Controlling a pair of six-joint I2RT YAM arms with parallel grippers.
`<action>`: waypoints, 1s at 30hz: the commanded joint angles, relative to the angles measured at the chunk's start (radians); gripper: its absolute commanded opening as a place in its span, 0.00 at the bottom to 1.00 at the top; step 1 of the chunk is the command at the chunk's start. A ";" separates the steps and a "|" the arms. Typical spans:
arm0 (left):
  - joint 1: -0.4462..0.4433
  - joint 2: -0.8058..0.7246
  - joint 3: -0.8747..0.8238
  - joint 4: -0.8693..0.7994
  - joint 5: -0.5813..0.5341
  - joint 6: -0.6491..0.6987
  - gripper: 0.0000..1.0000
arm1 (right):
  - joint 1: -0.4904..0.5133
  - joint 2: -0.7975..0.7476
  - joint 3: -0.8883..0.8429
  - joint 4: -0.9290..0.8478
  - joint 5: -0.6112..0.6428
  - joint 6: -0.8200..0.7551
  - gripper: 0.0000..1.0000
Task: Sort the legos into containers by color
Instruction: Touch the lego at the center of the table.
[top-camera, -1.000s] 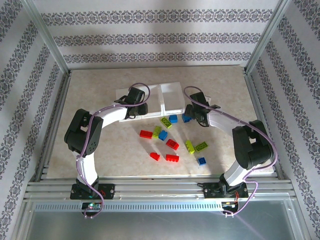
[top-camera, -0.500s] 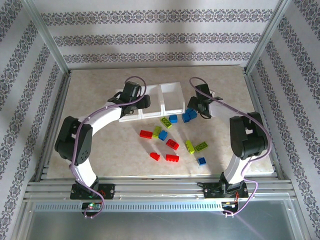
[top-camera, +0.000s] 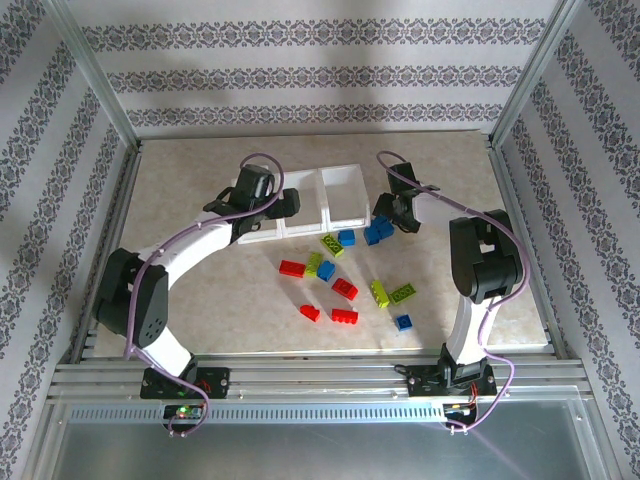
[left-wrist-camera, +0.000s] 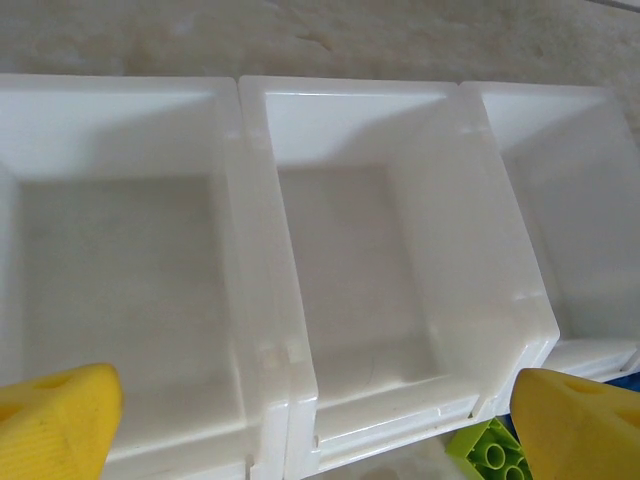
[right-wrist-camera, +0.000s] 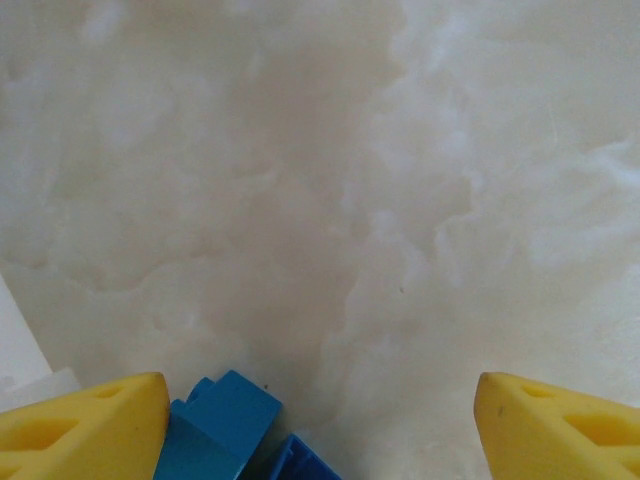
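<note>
While left hand (left-wrist-camera: 315, 405) hovers spread over containers (left-wrist-camera: 265, 250), floors show bare white; right hand (right-wrist-camera: 320, 410) spread too.

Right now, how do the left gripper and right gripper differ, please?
The left gripper hangs over the white bins, the right gripper over bare table. A lime brick lies near the left gripper, blue bricks near the right gripper. Both are open and empty.

In my left wrist view the bottom edge cuts off a lime brick (left-wrist-camera: 490, 457) and my left fingertips (left-wrist-camera: 55, 415), and the containers (left-wrist-camera: 270, 330) run off both sides. In my right wrist view a blue brick (right-wrist-camera: 220, 420) is cropped below, and I cannot tell whether it touches my right fingertips (right-wrist-camera: 80, 425). From above, my left arm (top-camera: 205, 238) covers part of the left compartment.
</note>
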 joint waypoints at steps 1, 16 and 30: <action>-0.010 -0.036 -0.015 0.012 -0.029 0.009 1.00 | -0.007 0.008 -0.007 -0.078 -0.007 -0.014 0.77; -0.010 -0.058 -0.033 0.019 -0.044 0.010 1.00 | 0.034 -0.149 -0.145 -0.159 -0.017 -0.026 0.65; -0.003 -0.064 -0.044 0.017 -0.048 0.012 1.00 | 0.098 -0.237 -0.219 -0.238 0.011 -0.012 0.74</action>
